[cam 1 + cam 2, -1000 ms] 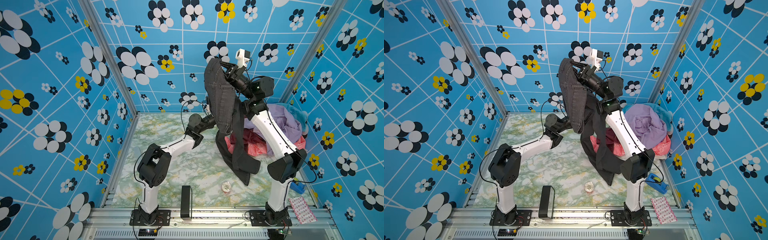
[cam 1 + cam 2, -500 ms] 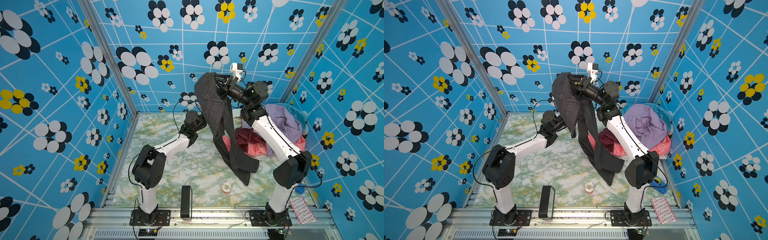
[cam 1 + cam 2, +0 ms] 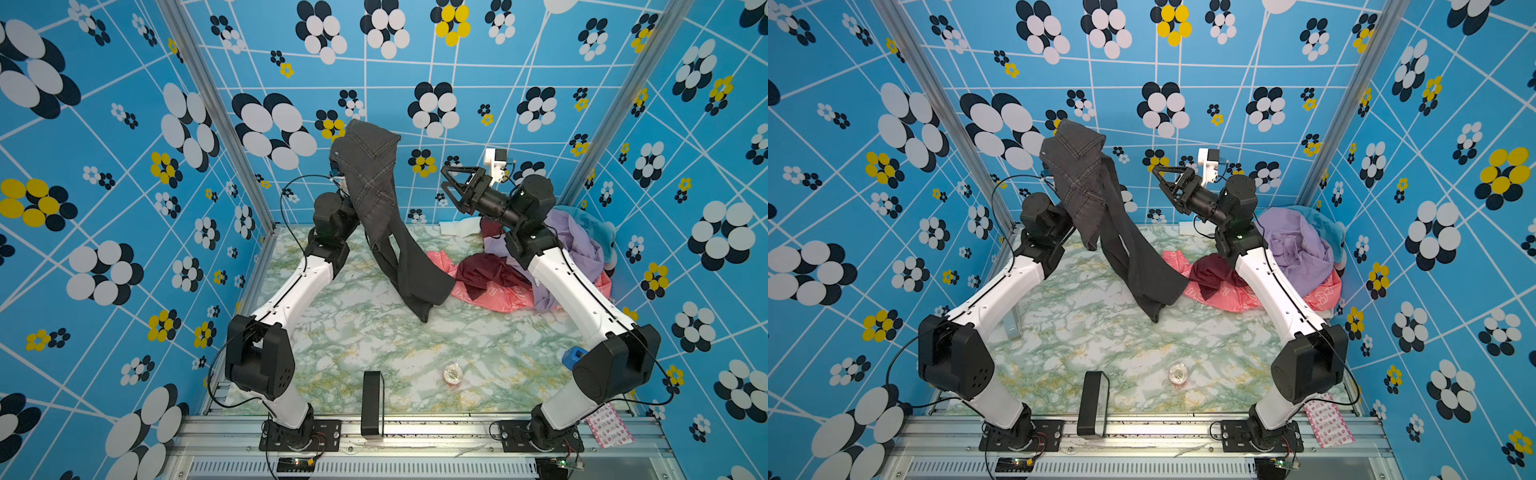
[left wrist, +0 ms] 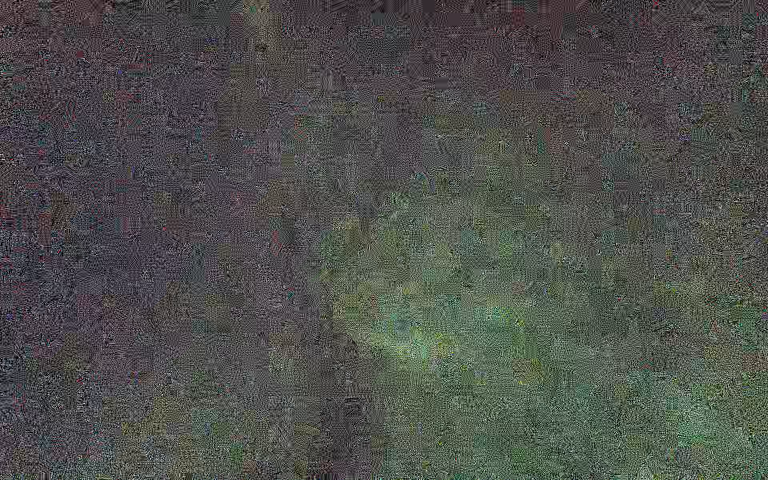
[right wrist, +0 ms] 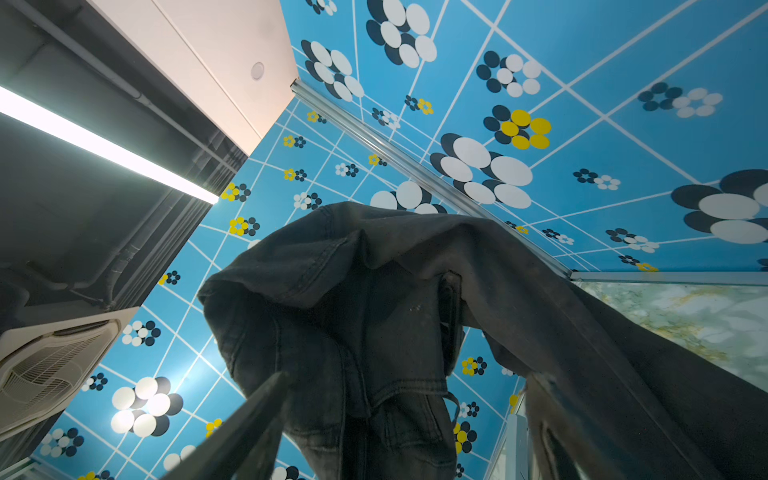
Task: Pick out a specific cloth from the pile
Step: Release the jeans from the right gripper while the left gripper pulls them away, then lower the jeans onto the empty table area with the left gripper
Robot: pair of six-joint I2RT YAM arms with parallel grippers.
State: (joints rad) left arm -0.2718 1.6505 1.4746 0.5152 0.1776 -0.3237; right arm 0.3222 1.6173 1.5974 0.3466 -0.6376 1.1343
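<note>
Beside the cloth (image 3: 376,195), right claw (image 3: 446,179) agape.

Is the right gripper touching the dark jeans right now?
Apart. In a top view, blue wall shows between the open right gripper and the hanging jeans.

one pair of charcoal-grey denim jeans (image 3: 376,195), one heap of mixed coloured garments (image 3: 577,245), one upright black box (image 3: 371,401), one small clear round object (image 3: 452,372).

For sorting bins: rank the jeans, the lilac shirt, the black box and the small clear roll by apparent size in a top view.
1. jeans, largest, though lifted nearer the camera, which inflates them
2. lilac shirt, partly hidden
3. black box
4. clear roll
</note>
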